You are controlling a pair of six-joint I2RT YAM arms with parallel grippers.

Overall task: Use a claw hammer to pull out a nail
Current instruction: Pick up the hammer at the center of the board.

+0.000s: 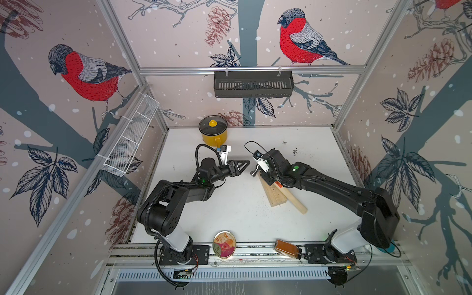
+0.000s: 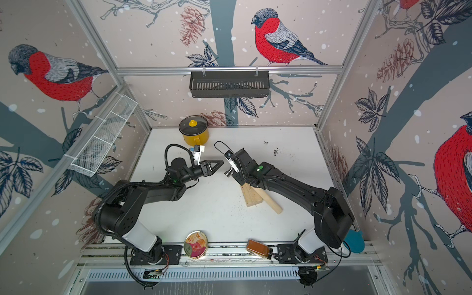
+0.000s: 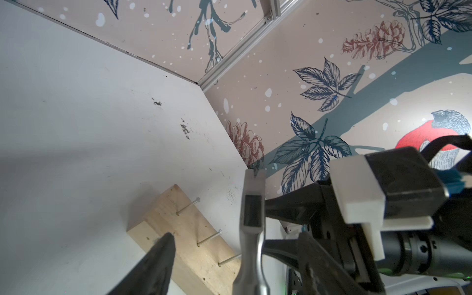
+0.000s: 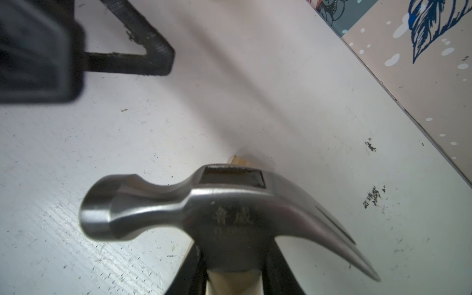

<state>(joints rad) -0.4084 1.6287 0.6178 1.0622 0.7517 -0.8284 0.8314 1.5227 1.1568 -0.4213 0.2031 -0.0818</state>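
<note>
Since the claw hammer point(image 4: 224, 212) is clamped just under its steel head by the right gripper point(image 1: 265, 176), whose fingers pinch the pale handle from both sides, the tool is lifted over the far end of the wooden block point(image 3: 184, 229), near the middle of the table point(image 1: 229, 217), with the handle running back toward the near right across the block. Three nails stand proud of the block; the one closest to the head point(image 3: 229, 259) looks the natural target, and the split claw seems clear of all of them. Judging by the open left gripper coming in at the head, the step is regripping the hammer. Seating the claw afterwards would go best if the head came down low, the slot slid around the shank right beneath the nail's cap, and only then the handle rocked over the curve of the head. Levering before the slot is fully home risks slipping off. The left gripper point(image 1: 242, 166) hovers just left of the hammer head with its jaws spread and nothing in them; pressing it on the block's bare wood later would likely stop the block from lifting. A yellow pot point(image 1: 213, 132) sits farther back.
</note>
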